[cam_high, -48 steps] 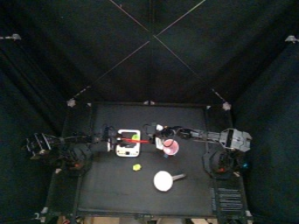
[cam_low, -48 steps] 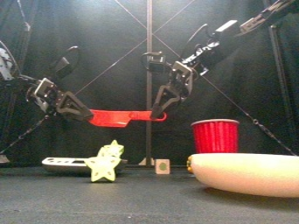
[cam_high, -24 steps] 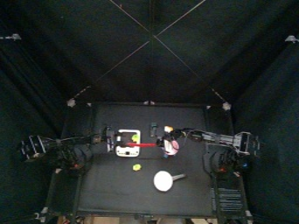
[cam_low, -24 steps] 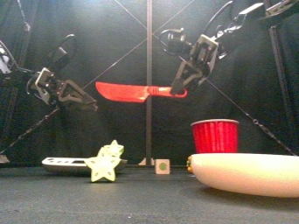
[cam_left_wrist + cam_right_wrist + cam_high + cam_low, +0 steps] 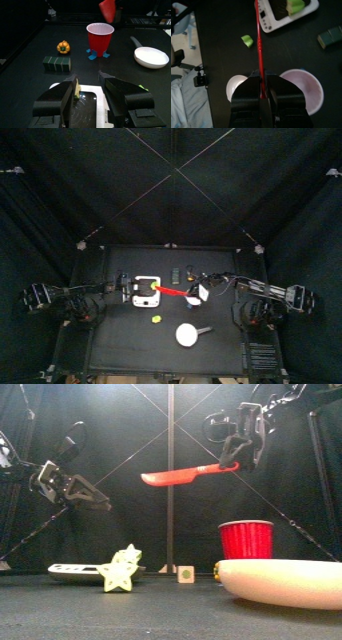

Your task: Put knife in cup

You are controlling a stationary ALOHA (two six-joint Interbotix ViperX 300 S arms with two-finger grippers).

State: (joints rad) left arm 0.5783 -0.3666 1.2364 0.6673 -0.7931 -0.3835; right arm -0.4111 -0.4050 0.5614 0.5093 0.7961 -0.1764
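Right gripper (image 5: 235, 462) lifts thin red toy knife (image 5: 181, 476) above round red cup (image 5: 245, 541).
Jaws clamp the handle, blade angled down for dropping in; left gripper (image 5: 88, 82) waits open, empty.

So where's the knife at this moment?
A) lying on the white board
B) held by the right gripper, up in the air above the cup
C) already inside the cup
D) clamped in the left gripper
B: the right gripper is shut on the knife, which hangs well above the cup, while the left gripper holds nothing.
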